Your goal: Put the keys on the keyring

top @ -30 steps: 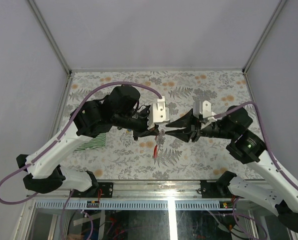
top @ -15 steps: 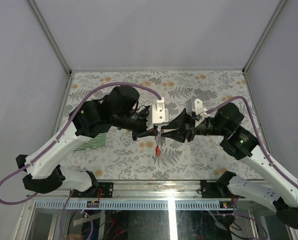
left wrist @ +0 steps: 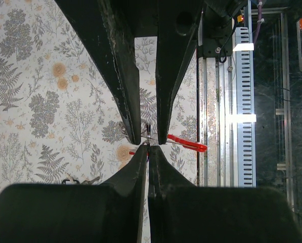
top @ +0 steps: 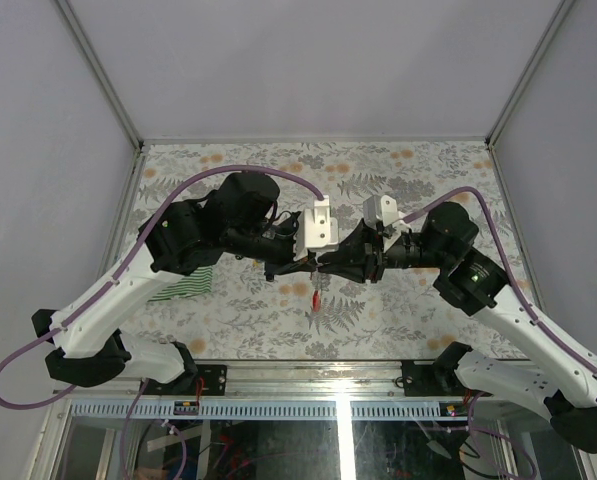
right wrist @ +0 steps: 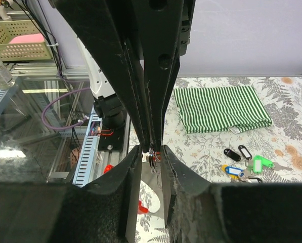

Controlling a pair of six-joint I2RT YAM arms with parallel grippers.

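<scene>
My left gripper is shut on a thin metal keyring and holds it above the table; a red tag hangs from the ring. My right gripper meets it tip to tip. Its jaws stand a little apart on either side of the ring, not pinching it. The keys, with black, blue and green tags, lie on the floral table beyond the ring in the right wrist view. In the top view they are hidden under my left arm.
A green-and-white striped cloth lies folded behind the keys; it also shows in the top view under my left arm. The table's front rail runs well in front of the grippers. Grey walls enclose the table.
My right gripper has moved left until its tips flank the ring held by my left gripper. The left arm has barely moved; the red tag swung slightly.
</scene>
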